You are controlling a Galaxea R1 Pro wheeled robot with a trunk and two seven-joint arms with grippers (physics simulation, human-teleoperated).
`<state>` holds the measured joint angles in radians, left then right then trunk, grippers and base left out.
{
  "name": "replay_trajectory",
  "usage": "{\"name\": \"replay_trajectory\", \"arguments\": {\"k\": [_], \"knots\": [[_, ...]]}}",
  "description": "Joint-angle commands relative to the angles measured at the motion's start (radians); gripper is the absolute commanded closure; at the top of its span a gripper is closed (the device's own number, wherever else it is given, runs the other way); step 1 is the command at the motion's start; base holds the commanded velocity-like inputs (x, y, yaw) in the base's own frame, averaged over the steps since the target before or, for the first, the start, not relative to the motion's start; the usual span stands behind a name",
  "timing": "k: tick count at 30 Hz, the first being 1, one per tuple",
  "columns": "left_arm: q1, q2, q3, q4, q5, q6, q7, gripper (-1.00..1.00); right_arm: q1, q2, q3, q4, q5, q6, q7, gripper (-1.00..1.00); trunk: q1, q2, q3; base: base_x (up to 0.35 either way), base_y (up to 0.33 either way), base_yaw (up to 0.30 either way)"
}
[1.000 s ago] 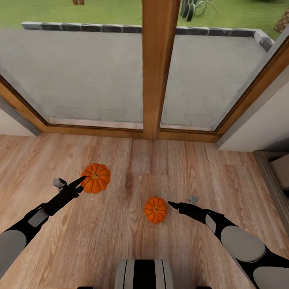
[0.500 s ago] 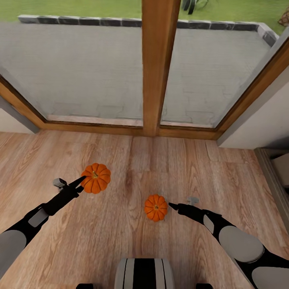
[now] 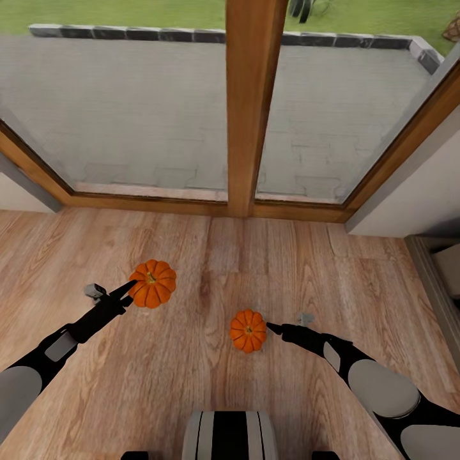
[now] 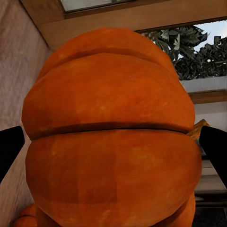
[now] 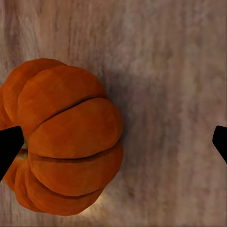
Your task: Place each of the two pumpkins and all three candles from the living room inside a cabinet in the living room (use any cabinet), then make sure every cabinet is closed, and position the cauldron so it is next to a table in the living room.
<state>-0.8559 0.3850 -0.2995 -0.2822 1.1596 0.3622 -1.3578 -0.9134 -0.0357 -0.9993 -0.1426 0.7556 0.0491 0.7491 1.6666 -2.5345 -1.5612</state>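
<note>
Two orange ribbed pumpkins show over the wooden floor. In the head view the left pumpkin (image 3: 153, 283) sits at the tip of my left gripper (image 3: 131, 289). In the left wrist view this pumpkin (image 4: 111, 142) bulges between the two dark fingertips (image 4: 9, 151) of my left gripper (image 4: 113, 151), which is shut on it. The right pumpkin (image 3: 248, 330) rests on the floor. My right gripper (image 3: 272, 328) is open just to its right. In the right wrist view that pumpkin (image 5: 66, 137) lies against one fingertip (image 5: 8, 146) of the gripper (image 5: 113, 142), with bare floor toward the other.
A large window with a thick wooden post (image 3: 252, 108) and low wooden frame stands ahead. At the right edge is a brown-rimmed piece of furniture (image 3: 427, 275) with a pale inside. My own base (image 3: 230, 434) shows at the bottom.
The head camera has tilted a little, shifting the window and floor upward. The right gripper has edged slightly closer to the right pumpkin. The left gripper and its pumpkin keep their place.
</note>
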Motion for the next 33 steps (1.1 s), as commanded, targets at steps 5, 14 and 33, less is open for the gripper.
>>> {"name": "replay_trajectory", "arguments": {"k": [5,14,33], "knots": [[0.000,0.000,0.000,0.001,0.000,0.000,0.000,1.00,0.000,-0.001,0.010,0.000,0.001,-0.001,0.007,-1.00,0.000,0.000,0.000,0.000,0.000,0.000],[0.000,0.000,0.000,0.001,0.000,0.000,0.000,1.00,0.000,0.000,0.080,-0.006,-0.001,-0.008,0.007,-1.00,0.000,0.000,0.000,0.000,0.000,0.007],[0.000,0.000,0.000,0.000,0.000,0.000,0.000,1.00,0.000,0.001,0.097,-0.007,-0.001,-0.006,0.004,-1.00,0.000,0.000,0.001,0.000,0.000,0.066]]}}
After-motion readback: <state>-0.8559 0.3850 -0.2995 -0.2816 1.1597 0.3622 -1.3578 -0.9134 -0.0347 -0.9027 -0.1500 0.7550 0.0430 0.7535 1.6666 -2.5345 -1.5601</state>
